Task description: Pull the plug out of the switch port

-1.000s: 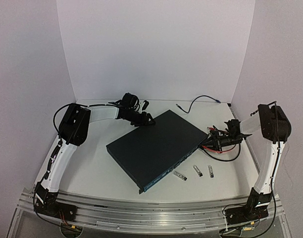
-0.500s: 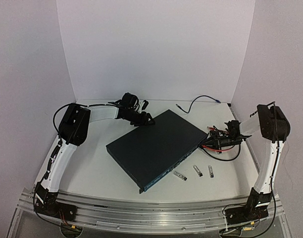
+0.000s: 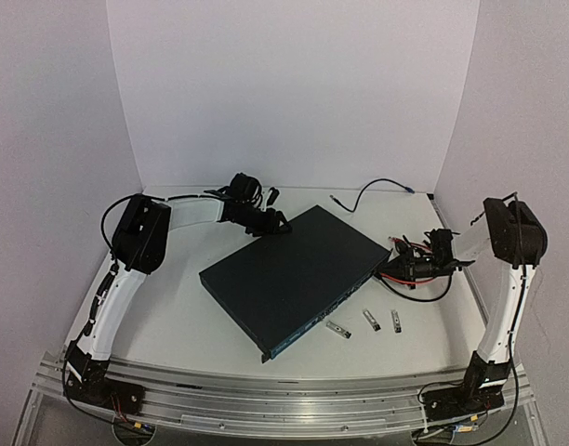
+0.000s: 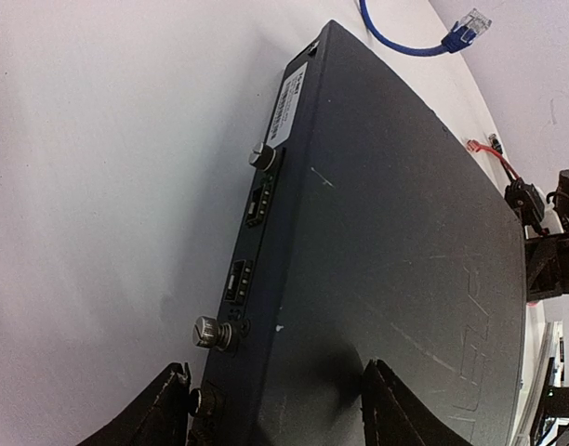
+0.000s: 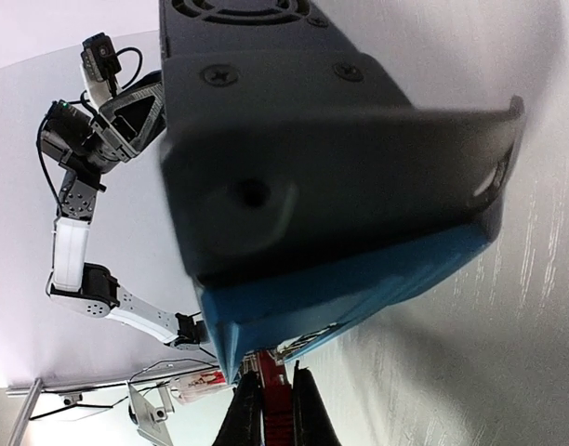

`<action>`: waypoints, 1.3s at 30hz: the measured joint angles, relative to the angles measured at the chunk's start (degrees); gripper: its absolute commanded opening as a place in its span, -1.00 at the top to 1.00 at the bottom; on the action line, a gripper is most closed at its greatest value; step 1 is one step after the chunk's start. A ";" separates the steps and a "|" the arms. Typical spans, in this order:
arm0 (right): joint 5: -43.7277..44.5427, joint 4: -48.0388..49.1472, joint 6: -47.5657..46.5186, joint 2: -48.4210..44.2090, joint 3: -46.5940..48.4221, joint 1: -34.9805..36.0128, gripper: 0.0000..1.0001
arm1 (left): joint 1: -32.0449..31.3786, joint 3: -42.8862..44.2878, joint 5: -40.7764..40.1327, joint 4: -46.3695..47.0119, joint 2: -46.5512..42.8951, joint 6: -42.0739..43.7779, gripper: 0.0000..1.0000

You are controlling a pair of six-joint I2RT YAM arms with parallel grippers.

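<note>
The switch [image 3: 294, 274], a flat dark blue-black box, lies at an angle in the middle of the table. Its blue port face [image 5: 359, 279] shows in the right wrist view. My left gripper [image 3: 271, 226] is shut on the switch's far corner, one finger by the thumbscrews [image 4: 164, 409] and the other on the top plate [image 4: 396, 404]. My right gripper [image 5: 276, 373] is shut on the red plug [image 5: 276, 410] at the port face, by the right corner [image 3: 389, 271]. Whether the plug still sits in the port is hidden.
A blue cable [image 3: 382, 186] with a clear-tipped plug [image 4: 461, 28] lies behind the switch. Three small metal modules [image 3: 368, 319] lie on the table in front of its port face. Red wires [image 3: 405, 249] bunch by the right wrist. White walls close the back and sides.
The right gripper's fingers have closed tighter on the red plug and the right wrist has shifted slightly. The left arm and the switch have not moved.
</note>
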 measured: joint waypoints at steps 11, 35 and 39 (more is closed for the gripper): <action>-1.11 3.17 2.96 -1.03 -3.55 -2.06 1.00 | 0.18 0.05 0.12 -0.02 0.06 -0.26 -0.25; 10.32 -7.97 2.34 -17.01 2.13 -5.06 1.00 | 0.27 -0.16 0.73 0.56 0.12 -0.21 -0.25; 15.04 -10.74 -0.39 -19.43 10.30 -5.06 1.00 | 0.28 -0.73 1.08 1.49 0.07 -0.19 -0.25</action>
